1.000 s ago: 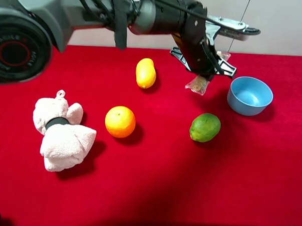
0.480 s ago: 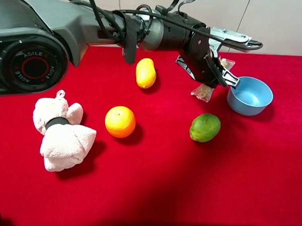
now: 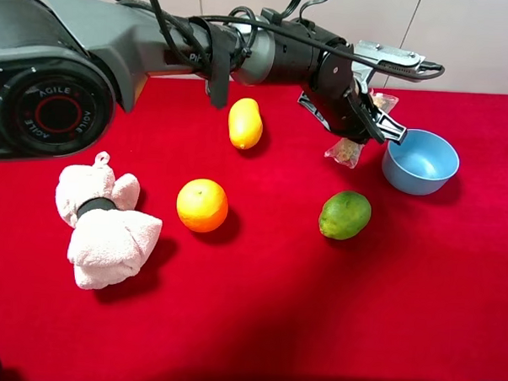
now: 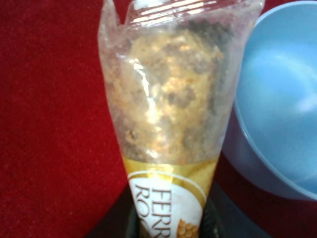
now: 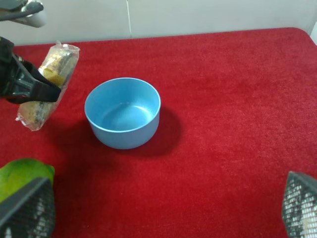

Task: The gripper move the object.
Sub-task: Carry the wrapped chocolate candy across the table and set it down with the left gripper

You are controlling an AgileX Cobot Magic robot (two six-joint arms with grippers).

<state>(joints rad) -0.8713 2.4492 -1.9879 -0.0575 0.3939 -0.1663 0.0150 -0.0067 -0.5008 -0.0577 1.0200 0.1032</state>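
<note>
Exterior high view gives me the left claw (image 3: 368,120) reached out to about 1 o'clock on the red cloth (image 3: 257,309), clenched on the packet (image 3: 347,151). The packet hangs tilted, its upper crimped end poking out above the claw and its lower end toward the cloth; I cannot tell whether that lower end touches down. The blue bowl (image 3: 406,177) sits just beside the packet at its 3 o'clock, a narrow strip of cloth between them. A lime (image 3: 345,215) lies at the packet's 6 o'clock, apart from it. An orange (image 3: 202,205) is at the lime's 9 o'clock, well apart. A yellow fruit (image 3: 245,123) lies at the claw's 9 o'clock, under the arm. A pink towel (image 3: 105,226) bundle sits out at 8 o'clock of the cloth.

On the left wrist camera the packet (image 4: 173,99) fills the frame: clear film, yellow-brown crumbly filling, a gold-and-white printed band at the gripped end. The bowl's rim (image 4: 238,124) is close alongside it.

From the right wrist camera I see the packet (image 5: 44,84) pinched across its middle by the black left claw (image 5: 29,87), with the bowl (image 5: 124,134) just beside it and the lime (image 5: 22,174) nearer my camera. My right claw (image 5: 163,208) is spread wide, released, holding nothing.
</note>
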